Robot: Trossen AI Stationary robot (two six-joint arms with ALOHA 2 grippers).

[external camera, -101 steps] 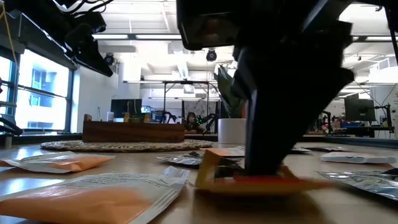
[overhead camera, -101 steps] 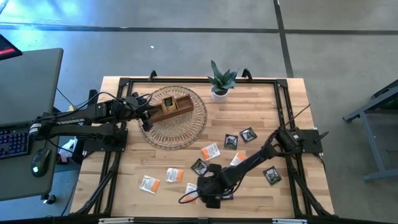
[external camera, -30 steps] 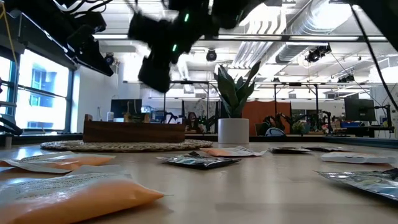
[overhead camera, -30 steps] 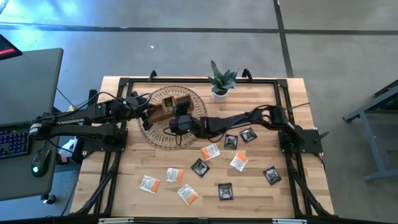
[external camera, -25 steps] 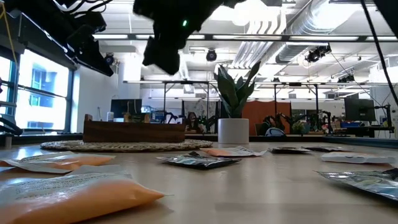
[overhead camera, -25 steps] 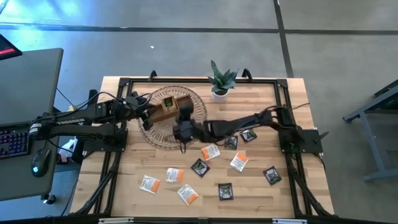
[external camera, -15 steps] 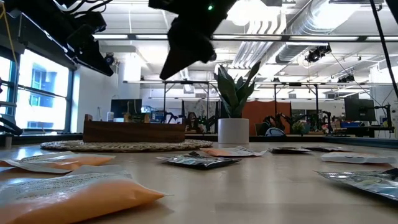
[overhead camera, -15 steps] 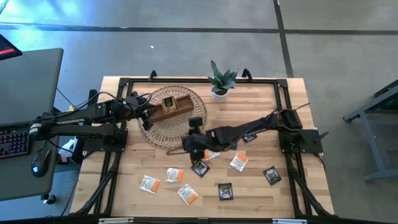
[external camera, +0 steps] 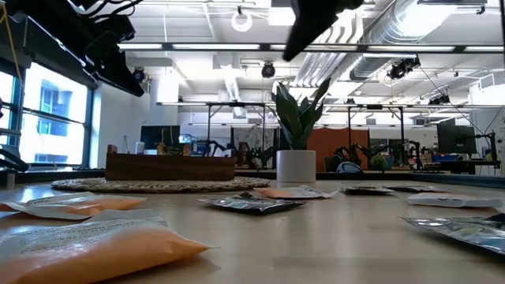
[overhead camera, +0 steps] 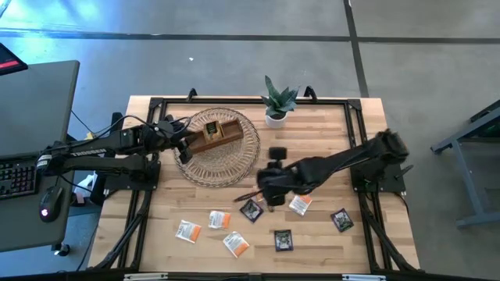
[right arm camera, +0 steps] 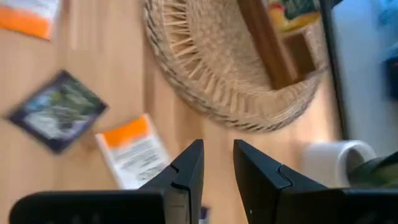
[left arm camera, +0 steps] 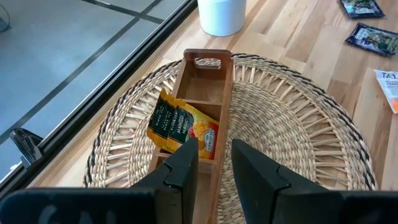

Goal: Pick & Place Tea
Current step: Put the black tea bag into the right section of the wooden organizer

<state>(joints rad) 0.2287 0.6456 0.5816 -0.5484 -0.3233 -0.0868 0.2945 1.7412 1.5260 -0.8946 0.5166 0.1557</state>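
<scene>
Tea sachets lie flat on the table: orange-and-white ones point(overhead camera: 187, 230) point(overhead camera: 300, 204) and dark ones point(overhead camera: 251, 210) point(overhead camera: 283, 240). More sachets point(left arm camera: 183, 124) stand in the wooden tray point(overhead camera: 212, 133), which sits on a round woven mat point(overhead camera: 223, 160). My right gripper point(overhead camera: 264, 193) point(right arm camera: 217, 168) hangs open and empty over the table, just right of the mat, above an orange sachet point(right arm camera: 134, 155). My left gripper point(overhead camera: 186, 144) point(left arm camera: 214, 165) hovers at the tray's left end, its fingers a little apart with nothing between them.
A potted plant point(overhead camera: 278, 101) stands at the far edge behind the mat. A dark sachet point(overhead camera: 341, 220) lies near the right arm's base. Black frame rails point(overhead camera: 355, 133) run along the table's sides. Bare wood shows between mat and near sachets.
My right gripper has left the spot over the mat beside the tray. It has swung toward the table's right and near edges, rising and rolling its wrist, and now hangs over the loose sachets. The sachets on the table have not moved.
</scene>
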